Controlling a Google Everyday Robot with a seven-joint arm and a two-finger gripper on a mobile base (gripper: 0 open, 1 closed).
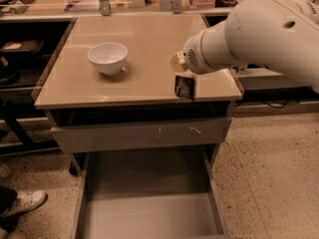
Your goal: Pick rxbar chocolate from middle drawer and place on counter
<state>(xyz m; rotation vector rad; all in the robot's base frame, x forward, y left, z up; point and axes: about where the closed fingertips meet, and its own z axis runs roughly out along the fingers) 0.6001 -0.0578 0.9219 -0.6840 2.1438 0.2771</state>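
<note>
- The gripper hangs over the counter near its front right corner, at the end of a thick white arm that reaches in from the right.
- The rxbar chocolate is directly under it — a dark, flat bar standing nearly upright, its long axis close to vertical and its lower end at or just above the counter by the front edge.
- The fingers seem to be clamped on the bar's top end, though the wrist hides the contact itself; a flat bar would hardly stand on end unheld.
- The middle drawer stands pulled out below, its floor bare. Above it sits the closed drawer with the scratched front.
- A white bowl sits toward the left side of the counter, well apart from the bar.
- My judgement: picking is done and placing is nearly done. The bar lies straight below the fingers, so what remains is lowering and letting go — and it is close enough to the front edge that it could tip off.
</note>
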